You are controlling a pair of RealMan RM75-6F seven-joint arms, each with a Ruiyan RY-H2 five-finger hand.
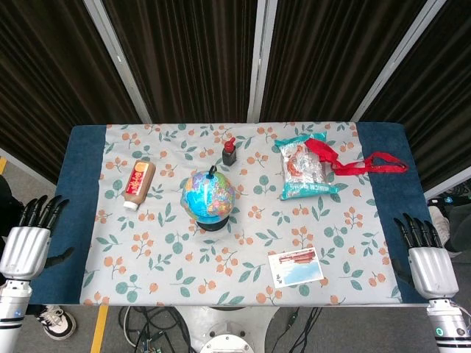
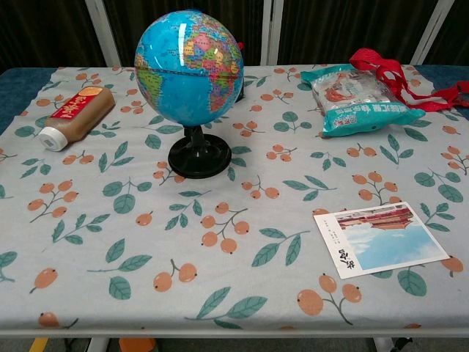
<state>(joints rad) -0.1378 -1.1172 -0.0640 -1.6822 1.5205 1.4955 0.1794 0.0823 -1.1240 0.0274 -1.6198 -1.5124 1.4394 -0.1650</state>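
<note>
The bottle [image 1: 138, 183] lies on its side at the bench's [image 1: 383, 243] left, its red label's writing too small to read. The postcard [image 2: 379, 237] near the front right edge bears dark characters, illegible. The left hand [image 1: 28, 238] hangs off the left edge, fingers apart, holding nothing; the right hand [image 1: 425, 254] likewise off the right edge, nearest the postcard. A globe [image 2: 189, 67] stands upright mid-bench.
</note>
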